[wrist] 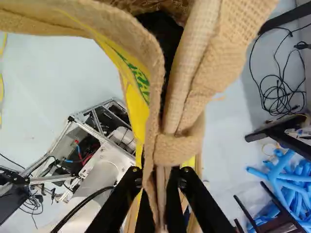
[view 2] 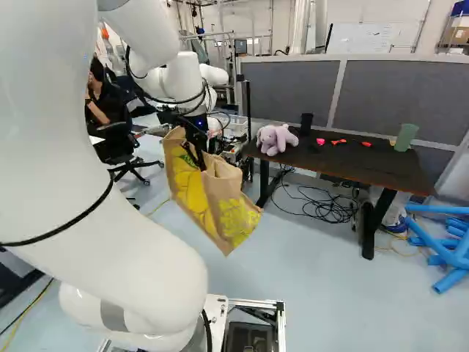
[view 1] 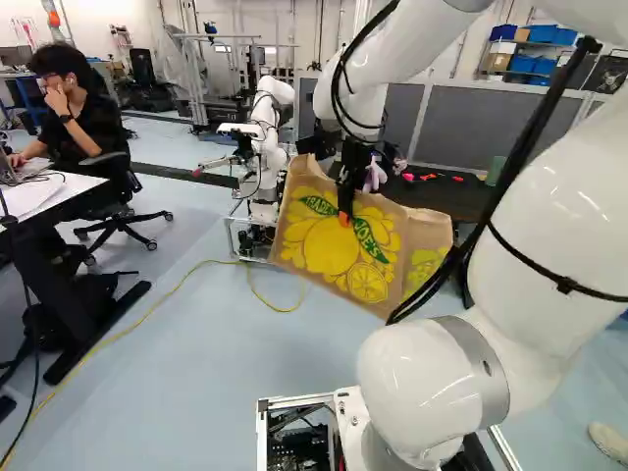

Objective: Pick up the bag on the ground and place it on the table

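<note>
One held bag (view 1: 355, 253), lemon slice (view 1: 368, 284) left-view only

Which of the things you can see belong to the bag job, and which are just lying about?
For the job:
- bag, held in the gripper
- dark table, probably where it goes

Just lying about:
- on that table: plush toy, black container, green container, small red things
- on the floor: black cables, blue tubes

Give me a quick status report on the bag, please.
Gripper shut on bag. Bag aloft, not on table. Plush toy at table's bag-side end.
</note>
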You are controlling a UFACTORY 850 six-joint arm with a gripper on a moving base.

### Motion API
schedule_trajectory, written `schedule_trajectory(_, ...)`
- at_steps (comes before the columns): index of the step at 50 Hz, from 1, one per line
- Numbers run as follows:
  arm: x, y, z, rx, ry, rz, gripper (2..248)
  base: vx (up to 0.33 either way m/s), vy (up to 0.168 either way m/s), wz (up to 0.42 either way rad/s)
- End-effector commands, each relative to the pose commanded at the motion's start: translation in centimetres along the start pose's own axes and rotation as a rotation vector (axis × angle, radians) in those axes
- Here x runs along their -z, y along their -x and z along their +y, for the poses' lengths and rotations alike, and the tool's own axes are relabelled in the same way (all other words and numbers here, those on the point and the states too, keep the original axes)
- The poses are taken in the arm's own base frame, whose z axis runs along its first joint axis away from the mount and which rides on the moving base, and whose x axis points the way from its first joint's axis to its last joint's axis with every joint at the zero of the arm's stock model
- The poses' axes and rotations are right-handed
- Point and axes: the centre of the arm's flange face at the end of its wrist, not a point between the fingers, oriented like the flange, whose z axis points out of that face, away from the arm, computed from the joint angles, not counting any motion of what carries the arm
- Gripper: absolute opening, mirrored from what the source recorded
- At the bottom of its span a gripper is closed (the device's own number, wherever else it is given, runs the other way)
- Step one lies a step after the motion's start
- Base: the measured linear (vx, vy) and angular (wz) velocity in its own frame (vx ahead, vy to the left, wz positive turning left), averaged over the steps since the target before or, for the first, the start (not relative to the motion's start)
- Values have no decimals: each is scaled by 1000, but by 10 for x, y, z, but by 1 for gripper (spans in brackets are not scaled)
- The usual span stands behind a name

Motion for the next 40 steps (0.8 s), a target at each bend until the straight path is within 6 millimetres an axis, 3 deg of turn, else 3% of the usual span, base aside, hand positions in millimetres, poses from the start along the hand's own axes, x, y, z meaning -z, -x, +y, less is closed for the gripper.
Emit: schedule_trajectory(40, 65, 5, 0, -26, -41, -10, 22, 0, 0, 0)
